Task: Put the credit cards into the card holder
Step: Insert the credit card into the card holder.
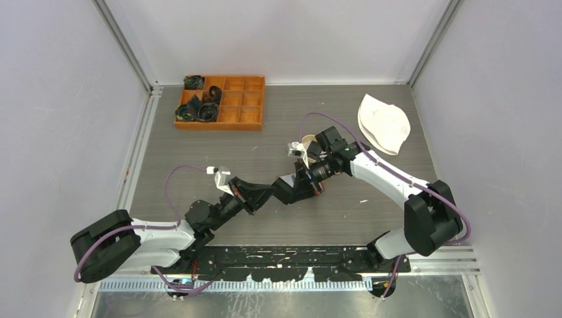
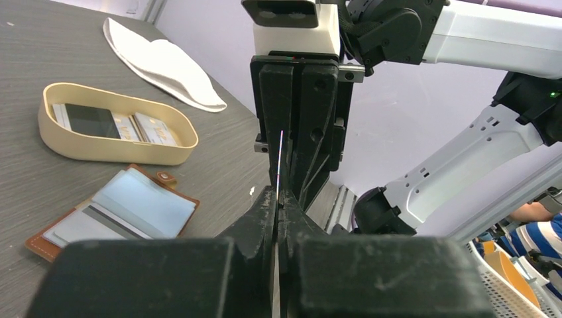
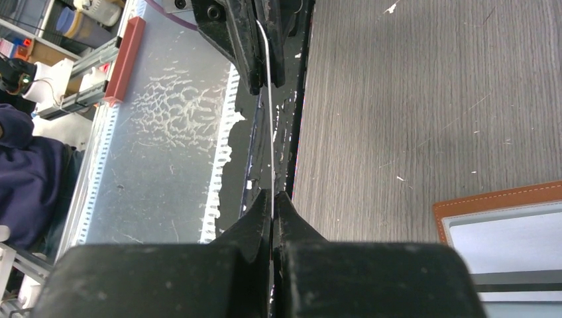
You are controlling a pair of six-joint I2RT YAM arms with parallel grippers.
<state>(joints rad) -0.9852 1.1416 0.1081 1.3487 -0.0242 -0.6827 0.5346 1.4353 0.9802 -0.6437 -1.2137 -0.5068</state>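
Observation:
One credit card [image 2: 280, 156] hangs edge-on above the table, and both grippers are shut on it from opposite ends. My left gripper [image 2: 278, 195] pinches its near end, with the right gripper [image 2: 298, 99] facing it. In the right wrist view the same card [image 3: 270, 132] runs from my right gripper [image 3: 273, 195] up to the left gripper [image 3: 255, 40]. From above, the two grippers meet mid-table around the card [image 1: 286, 180]. The brown card holder [image 2: 112, 215] lies open on the table with light pockets showing; its corner [image 3: 504, 225] shows beside the right gripper. More cards [image 2: 93, 120] lie in the oval tray.
The oval tan tray [image 2: 53, 136] stands just beyond the card holder. A white cloth hat [image 1: 383, 123] lies at the back right. An orange compartment box [image 1: 221, 101] with dark items sits at the back left. The table's metal front rail [image 3: 166, 132] lies below the grippers.

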